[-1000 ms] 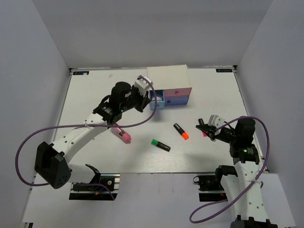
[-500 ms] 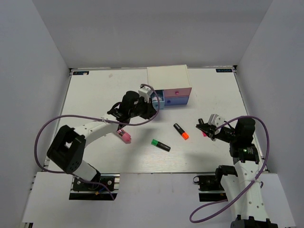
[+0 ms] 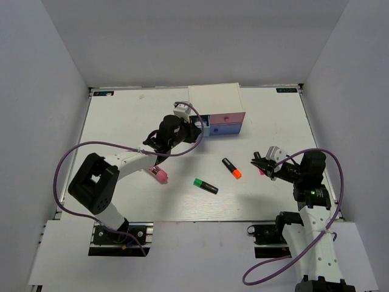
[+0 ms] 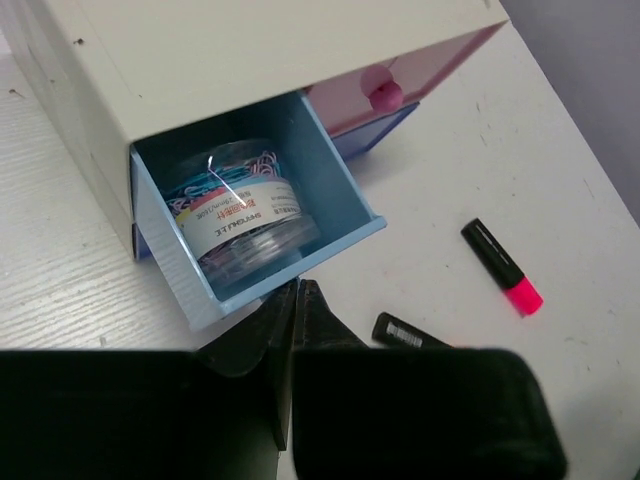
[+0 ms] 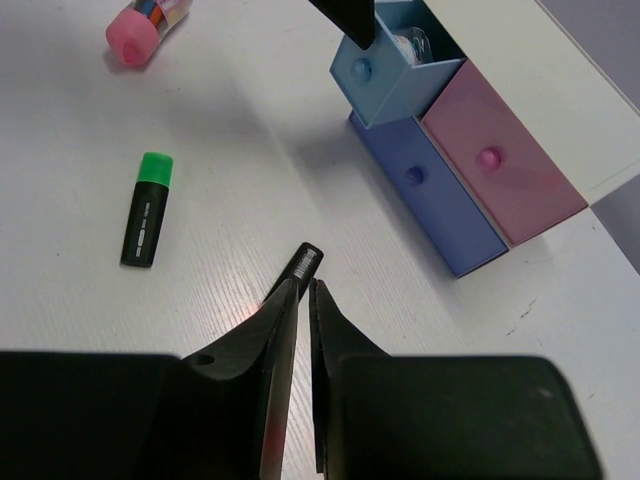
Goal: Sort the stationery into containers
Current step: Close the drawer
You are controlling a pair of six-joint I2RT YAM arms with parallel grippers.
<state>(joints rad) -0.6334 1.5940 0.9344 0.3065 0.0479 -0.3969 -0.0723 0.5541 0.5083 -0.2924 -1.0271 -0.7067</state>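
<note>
My left gripper [image 4: 298,287] is shut, its tips against the front of the pulled-out light blue drawer [image 4: 340,200] of the white box [image 3: 214,97]. A clear round tub of paper clips [image 4: 240,215] lies in that drawer. My right gripper [image 5: 304,282] hovers at the right, its jaws a narrow slit apart with nothing between them. Past its tips lies the orange-capped highlighter [image 3: 231,168], half hidden by one finger in the right wrist view. The green-capped highlighter [image 5: 148,210] and the pink cylinder [image 5: 140,25] lie further left. A pink-red bit [image 3: 261,172] peeks out beside the right fingers.
The pink drawer [image 5: 500,165] and the wider periwinkle drawer [image 5: 430,195] below it are pushed in. The left arm's purple cable [image 3: 67,164] loops over the table's left side. Grey walls stand on three sides of the table.
The left arm has come down and turned its gripper, with its shut fingers at the light blue drawer's front. The right arm has hardly moved.
</note>
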